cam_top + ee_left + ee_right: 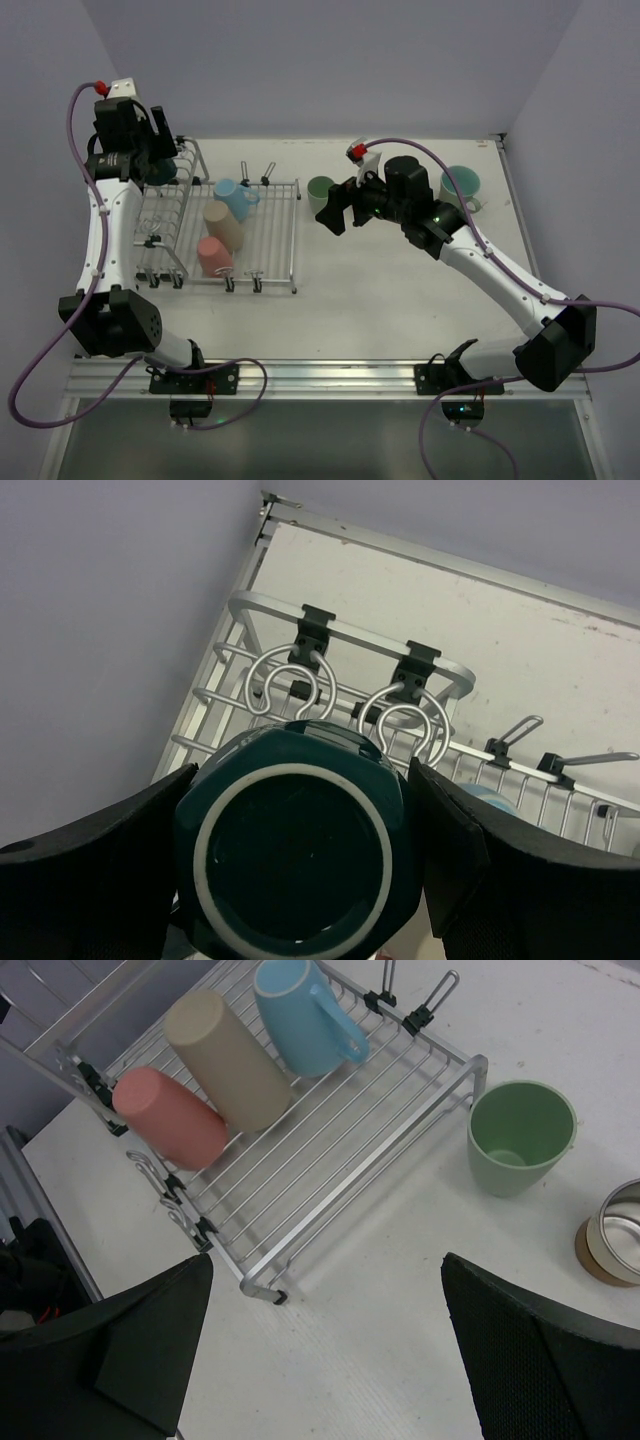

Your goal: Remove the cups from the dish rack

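On rack: 3 cups; L claw grips teal cup, R claw released.

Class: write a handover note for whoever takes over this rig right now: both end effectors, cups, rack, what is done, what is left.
Left end effector: shut on a dark teal cup, above the dish rack's tall end.
Right end effector: open, empty, over the table beside the rack.
Done: pale green cup, teal mug and metallic cup on the table.
Left: set down the held cup; unload the light blue mug, beige tumbler and pink tumbler on its flat grid.
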Controlling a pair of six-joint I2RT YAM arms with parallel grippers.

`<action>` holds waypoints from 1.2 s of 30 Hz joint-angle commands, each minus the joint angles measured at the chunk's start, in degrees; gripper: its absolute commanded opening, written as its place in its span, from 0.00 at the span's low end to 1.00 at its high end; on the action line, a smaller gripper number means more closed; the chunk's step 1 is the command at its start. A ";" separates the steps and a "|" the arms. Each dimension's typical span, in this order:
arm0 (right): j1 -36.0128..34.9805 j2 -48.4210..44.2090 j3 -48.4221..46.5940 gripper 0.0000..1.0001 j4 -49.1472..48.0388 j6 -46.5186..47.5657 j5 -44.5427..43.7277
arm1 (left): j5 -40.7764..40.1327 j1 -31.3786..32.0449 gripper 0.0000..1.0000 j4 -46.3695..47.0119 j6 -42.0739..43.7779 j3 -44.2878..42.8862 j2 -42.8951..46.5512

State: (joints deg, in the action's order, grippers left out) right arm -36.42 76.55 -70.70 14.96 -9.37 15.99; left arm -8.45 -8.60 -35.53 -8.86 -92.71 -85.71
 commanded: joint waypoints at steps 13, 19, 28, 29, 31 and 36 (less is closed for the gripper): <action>-0.22 0.79 -1.81 0.99 -2.66 -2.84 2.90 | -0.52 -0.45 0.01 4.32 -2.03 0.69 5.20; -0.31 0.26 -1.55 0.99 -5.99 -8.38 5.45 | 0.10 -0.45 0.00 5.56 -4.05 -1.16 7.49; -0.58 -0.09 0.82 0.99 -13.28 -15.50 8.97 | 0.01 -0.45 0.00 8.10 -5.90 -0.20 9.51; -0.66 0.00 0.91 0.99 -13.99 -17.16 9.67 | 0.18 -0.45 0.00 8.19 -6.16 -0.28 10.12; -0.67 0.09 1.87 0.99 -17.67 -20.49 11.25 | 1.93 -0.45 0.00 8.37 -7.21 -0.54 10.74; -1.10 -0.88 5.56 0.99 -28.83 -28.76 13.45 | 11.06 -0.36 0.00 9.33 -11.61 -0.99 13.90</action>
State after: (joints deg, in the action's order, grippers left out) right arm -36.95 77.30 -67.20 -2.68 -30.85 26.55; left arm -4.73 -8.62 -33.91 -16.47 -90.56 -76.93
